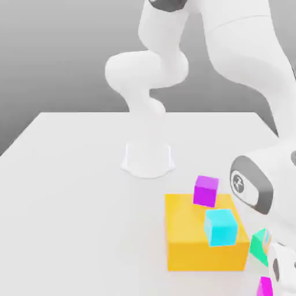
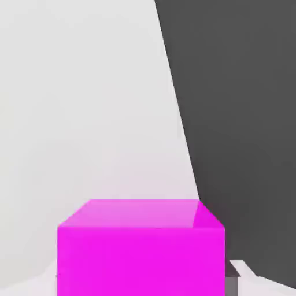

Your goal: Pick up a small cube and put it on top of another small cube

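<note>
A magenta small cube (image 1: 264, 287) lies on the white table at the exterior view's lower right, directly under my hand. My gripper (image 1: 267, 281) is open around it. In the hand view the magenta cube (image 2: 140, 243) sits close up between my fingers, and a grey fingertip (image 2: 234, 278) shows at its side. A cyan small cube (image 1: 220, 226) rests on a large orange block (image 1: 185, 243). A purple small cube (image 1: 206, 191) stands at that block's far edge. A green cube (image 1: 260, 245) is partly hidden behind my arm.
The arm's white base (image 1: 147, 157) stands mid-table behind the orange block. In the hand view the table's edge (image 2: 179, 115) runs close to the magenta cube, with dark floor beyond it. Bare white table (image 1: 75, 191) spreads over the exterior view's left.
</note>
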